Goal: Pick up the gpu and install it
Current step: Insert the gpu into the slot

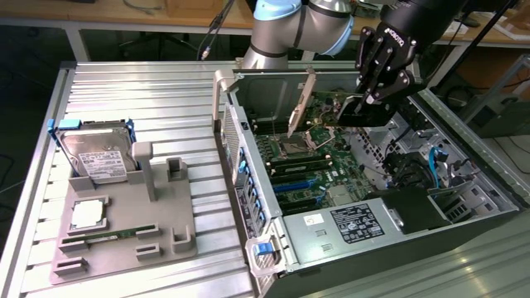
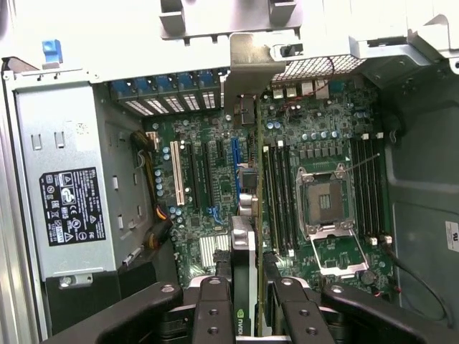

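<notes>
gpu w/ silver bracket, green mobo, grey psu, black label

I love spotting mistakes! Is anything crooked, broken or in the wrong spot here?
Nothing looks broken or spilled. The one odd thing is that the gpu seems not plugged in. The hand grips it on edge above the board, and its metal end leans in the exterior view.
</notes>
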Tool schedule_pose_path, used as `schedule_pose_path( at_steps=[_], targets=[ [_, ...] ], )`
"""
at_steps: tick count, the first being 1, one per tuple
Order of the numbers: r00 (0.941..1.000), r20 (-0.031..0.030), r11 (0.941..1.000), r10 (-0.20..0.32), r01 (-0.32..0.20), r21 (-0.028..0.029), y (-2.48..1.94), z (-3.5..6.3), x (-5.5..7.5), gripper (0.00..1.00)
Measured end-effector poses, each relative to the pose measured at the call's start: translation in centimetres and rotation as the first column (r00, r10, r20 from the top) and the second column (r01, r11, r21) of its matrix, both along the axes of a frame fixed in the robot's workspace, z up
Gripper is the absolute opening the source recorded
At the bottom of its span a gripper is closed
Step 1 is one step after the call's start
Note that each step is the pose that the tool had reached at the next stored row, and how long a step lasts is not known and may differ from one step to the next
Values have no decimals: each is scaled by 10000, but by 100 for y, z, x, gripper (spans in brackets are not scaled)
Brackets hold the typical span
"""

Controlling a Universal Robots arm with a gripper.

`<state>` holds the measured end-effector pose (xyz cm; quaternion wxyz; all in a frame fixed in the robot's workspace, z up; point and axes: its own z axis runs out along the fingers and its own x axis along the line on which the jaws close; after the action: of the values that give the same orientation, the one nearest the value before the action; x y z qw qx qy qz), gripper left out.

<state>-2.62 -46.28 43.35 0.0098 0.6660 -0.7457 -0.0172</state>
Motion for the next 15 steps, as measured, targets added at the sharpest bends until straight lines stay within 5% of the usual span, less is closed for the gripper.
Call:
schedule_pose_path(
  at_steps=[15],
  targets=[
    [10000,-1,10000,0,0,0,0,-39,0,27]
  ],
)
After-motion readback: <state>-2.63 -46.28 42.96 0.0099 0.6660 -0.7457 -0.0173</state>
